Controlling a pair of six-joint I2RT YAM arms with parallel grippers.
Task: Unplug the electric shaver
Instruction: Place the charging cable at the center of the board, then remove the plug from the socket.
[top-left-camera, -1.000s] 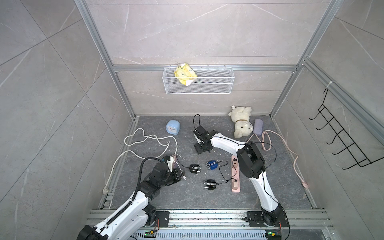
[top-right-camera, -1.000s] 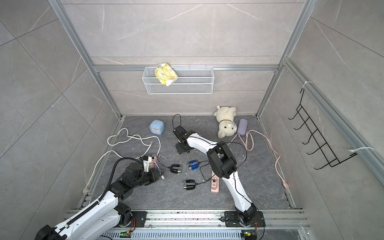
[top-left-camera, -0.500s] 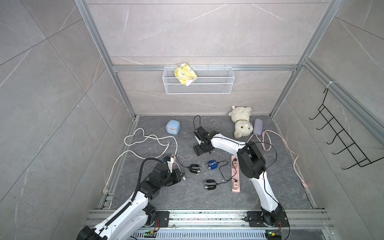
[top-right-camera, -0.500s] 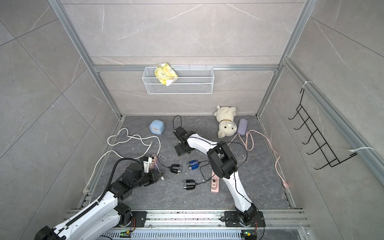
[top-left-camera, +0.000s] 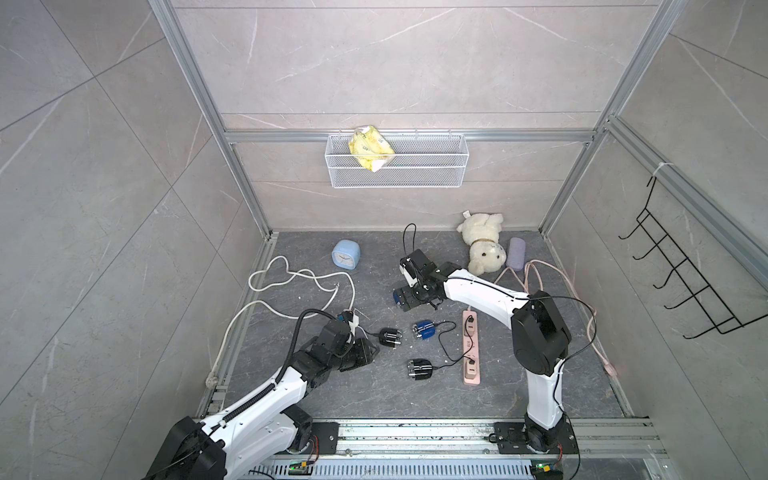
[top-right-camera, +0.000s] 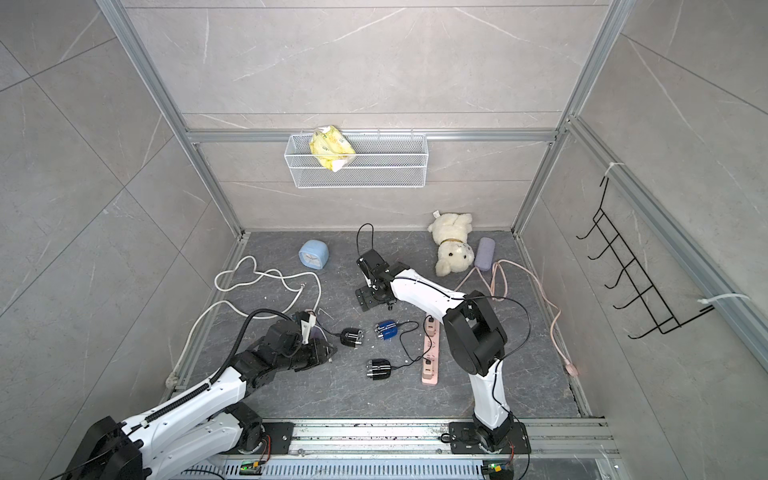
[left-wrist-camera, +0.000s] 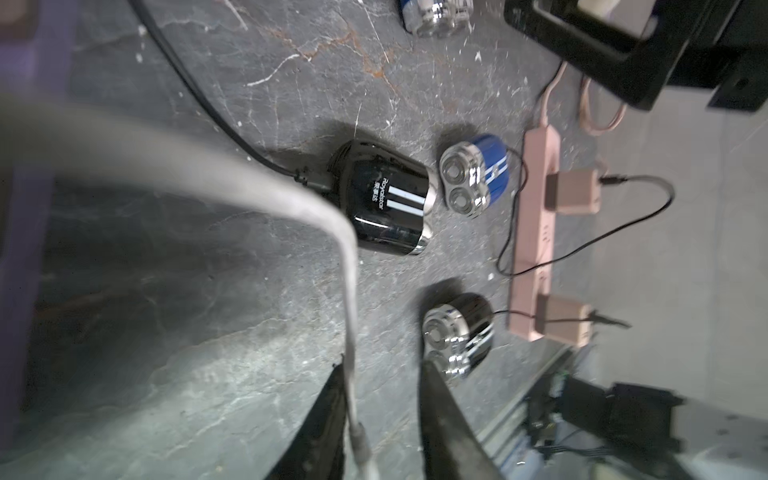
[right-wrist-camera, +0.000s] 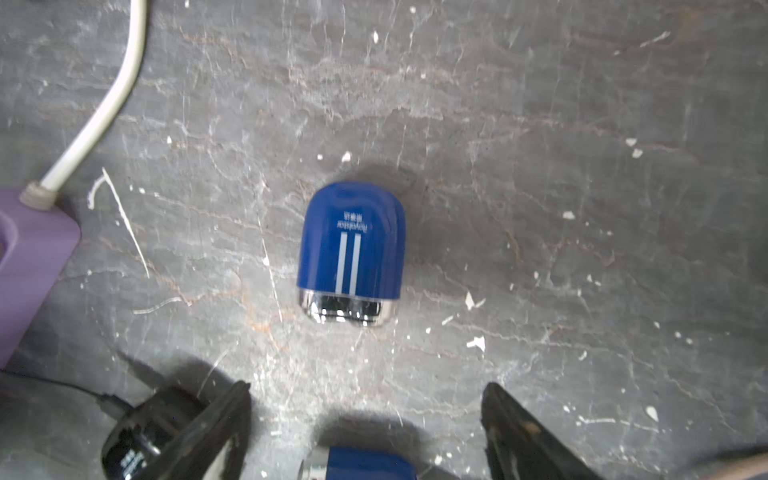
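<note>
Four shavers lie on the floor and are listed below, with the tools after them.

1. Loose blue shaver (right-wrist-camera: 351, 245): lies flat at the far side of the floor, under the right arm. No lead shows at either end. Judged to be the task's item, already unplugged.
2. Near black shaver (left-wrist-camera: 386, 195): just beside the left gripper (left-wrist-camera: 381, 370). A black lead is seated in its end and runs off toward the left arm.
3. Corded blue shaver (left-wrist-camera: 478, 174): a thin lead goes to an adapter on the pink power strip (left-wrist-camera: 536, 232).
4. Lower black shaver (left-wrist-camera: 457, 332): wired to the same strip in the same way.

Right gripper (right-wrist-camera: 365, 395): the jaws have spread wide over the last second and grip nothing. The loose blue shaver lies ahead of the fingertips and touches neither.

Left gripper: pinched tight a second ago, its jaws now stand partly apart with nothing between the fingers. A pale lead (left-wrist-camera: 349, 291) runs close along one finger (the view is too blurred to tell whether they touch).

Change noted: both tools have let go, while the right arm's elbow has shifted to the right in the top views.

Meaning (a judgement): the separation looks finished for item 1. One hand has given up the body and the other, probably, the cable. What seems left is to back both arms away. Items 2 to 4 remain corded.
</note>
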